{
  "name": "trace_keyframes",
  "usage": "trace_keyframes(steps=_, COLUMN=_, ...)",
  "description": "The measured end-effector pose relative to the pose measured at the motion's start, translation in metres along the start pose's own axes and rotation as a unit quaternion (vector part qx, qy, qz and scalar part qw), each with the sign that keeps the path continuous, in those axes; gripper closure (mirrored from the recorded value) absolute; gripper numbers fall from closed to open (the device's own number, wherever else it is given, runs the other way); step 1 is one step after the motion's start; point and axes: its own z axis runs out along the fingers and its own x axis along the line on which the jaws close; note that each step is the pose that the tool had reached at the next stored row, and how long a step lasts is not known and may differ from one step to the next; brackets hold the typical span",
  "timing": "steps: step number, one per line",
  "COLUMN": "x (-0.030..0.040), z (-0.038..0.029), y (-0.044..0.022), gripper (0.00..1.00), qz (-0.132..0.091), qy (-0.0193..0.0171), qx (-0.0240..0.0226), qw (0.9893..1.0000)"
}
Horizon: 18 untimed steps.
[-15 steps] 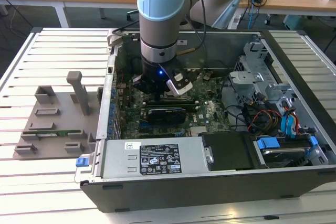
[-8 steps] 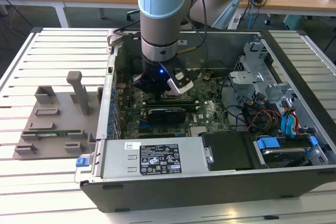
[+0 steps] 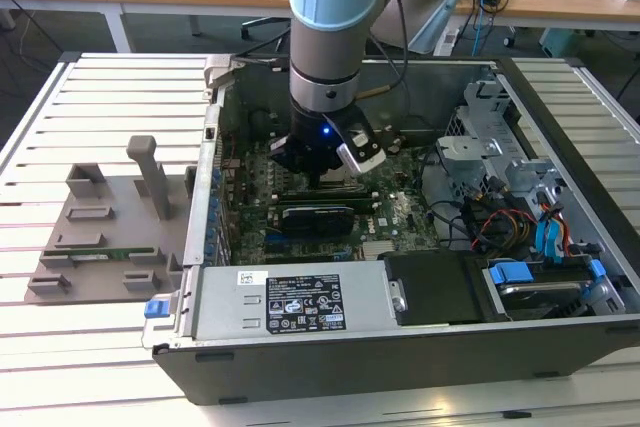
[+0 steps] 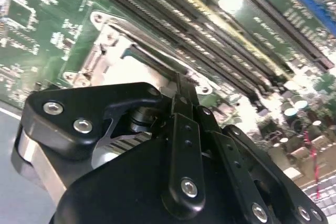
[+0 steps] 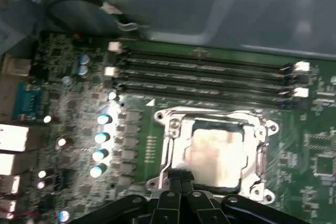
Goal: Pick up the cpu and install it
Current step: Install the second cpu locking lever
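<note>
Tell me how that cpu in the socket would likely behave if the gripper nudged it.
The cpu looks flat, thin and rigid, so it probably wouldn't flex or tip. Its smooth metal top seems slippery. The socket frame surrounding it would likely stop sideways sliding under the gripper.

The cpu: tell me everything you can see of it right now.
The cpu is a flat square chip with a pale silvery metal top that looks smooth and faintly glossy, with a soft reflection across it. In the first wrist view it lies level inside the metal socket frame on the green motherboard, beside the rows of long memory slots. The gripper meets it at one edge, its black fingertips together there. The edge under the fingertips is hidden.
</note>
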Motion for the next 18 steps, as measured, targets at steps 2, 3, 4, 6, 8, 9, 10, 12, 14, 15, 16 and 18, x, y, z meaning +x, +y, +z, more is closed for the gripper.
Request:
trace_keyframes(steps=2, x=-0.0064, z=0.0005, y=0.0044, gripper=0.89, qz=0.000, qy=0.0011, qx=0.0003, qw=1.0000)
trace_keyframes(steps=3, x=-0.0076, z=0.0007, y=0.0055, gripper=0.89, qz=0.000, qy=0.0013, qx=0.0006, qw=1.0000)
trace_keyframes(steps=4, x=-0.0087, z=0.0007, y=0.0062, gripper=0.89, qz=0.000, qy=0.0015, qx=0.0009, qw=1.0000)
trace_keyframes(steps=6, x=-0.0118, z=0.0009, y=0.0082, gripper=0.89, qz=0.000, qy=0.0020, qx=0.0012, qw=1.0000)
trace_keyframes(steps=8, x=-0.0151, z=0.0012, y=0.0109, gripper=0.89, qz=0.000, qy=0.0023, qx=0.0017, qw=1.0000)
trace_keyframes(steps=9, x=-0.0156, z=0.0012, y=0.0116, gripper=0.89, qz=0.000, qy=0.0023, qx=0.0018, qw=1.0000)
trace_keyframes(steps=10, x=-0.0161, z=0.0010, y=0.0122, gripper=0.89, qz=0.000, qy=0.0023, qx=0.0019, qw=1.0000)
trace_keyframes(steps=12, x=-0.0174, z=-0.0021, y=0.0144, gripper=0.89, qz=0.000, qy=0.0025, qx=0.0033, qw=1.0000)
trace_keyframes(steps=14, x=-0.0180, z=-0.0080, y=0.0168, gripper=0.89, qz=0.000, qy=0.0026, qx=0.0042, qw=1.0000)
trace_keyframes(steps=15, x=-0.0181, z=-0.0124, y=0.0180, gripper=0.89, qz=0.000, qy=0.0026, qx=0.0045, qw=1.0000)
trace_keyframes(steps=16, x=-0.0182, z=-0.0172, y=0.0189, gripper=0.89, qz=0.000, qy=0.0027, qx=0.0049, qw=1.0000)
trace_keyframes(steps=18, x=-0.0182, z=-0.0219, y=0.0198, gripper=0.89, qz=0.000, qy=0.0027, qx=0.0052, qw=1.0000)
